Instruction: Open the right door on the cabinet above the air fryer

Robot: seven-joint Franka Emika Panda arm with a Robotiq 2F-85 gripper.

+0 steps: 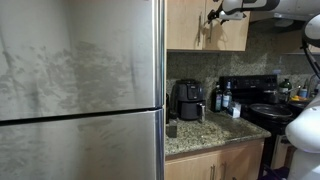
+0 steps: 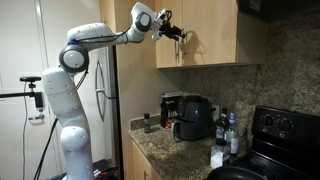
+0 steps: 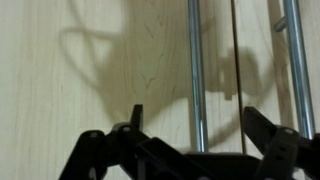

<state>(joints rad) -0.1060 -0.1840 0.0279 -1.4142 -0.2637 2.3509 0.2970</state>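
The light wood cabinet [image 1: 185,25] hangs above the black air fryer [image 1: 188,100], and both show in both exterior views, cabinet [image 2: 215,40] over fryer [image 2: 192,117]. My gripper [image 1: 213,15] is raised to the cabinet front near the door seam [image 2: 178,33]. In the wrist view the gripper [image 3: 200,125] is open, and one metal bar handle [image 3: 195,60] stands between its fingers without being clamped. The door seam [image 3: 234,50] runs just beside it, and a second handle [image 3: 291,50] sits beyond the seam. Both doors look shut.
A steel fridge [image 1: 80,90] fills one side. A black stove [image 2: 275,130] with a pan stands beside the granite counter [image 1: 205,130]. Bottles [image 2: 228,130] stand next to the air fryer. The arm's white base [image 2: 89,175] stands by the counter's end.
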